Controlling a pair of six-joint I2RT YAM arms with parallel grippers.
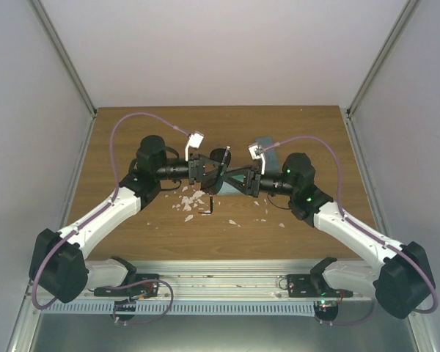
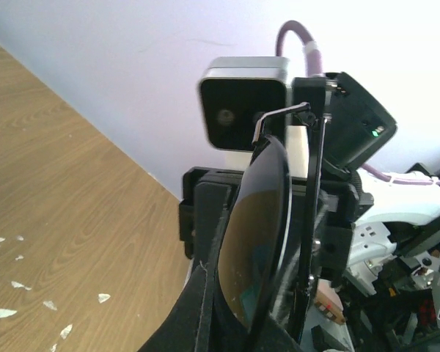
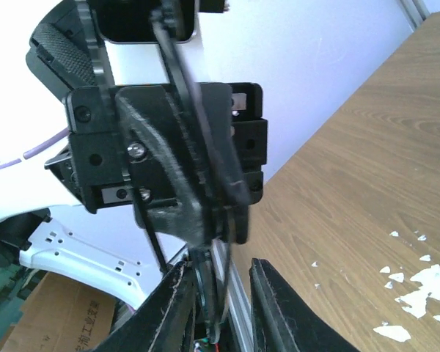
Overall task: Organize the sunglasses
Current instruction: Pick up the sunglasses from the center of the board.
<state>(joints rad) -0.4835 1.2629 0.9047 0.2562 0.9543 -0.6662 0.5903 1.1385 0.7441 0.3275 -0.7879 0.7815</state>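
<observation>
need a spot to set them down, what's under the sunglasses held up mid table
From above, a blue-grey case shows on the table beneath the sunglasses, with white scraps nearby. The left gripper and right gripper cover most of it, so its state is hidden.

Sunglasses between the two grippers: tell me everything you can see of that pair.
The sunglasses have a dark, glossy lens in a thin black wire frame, with a slim temple arm hinged at the top. Seen edge-on, they are held off the table, clamped in the left gripper; the right gripper straddles the frame.
</observation>
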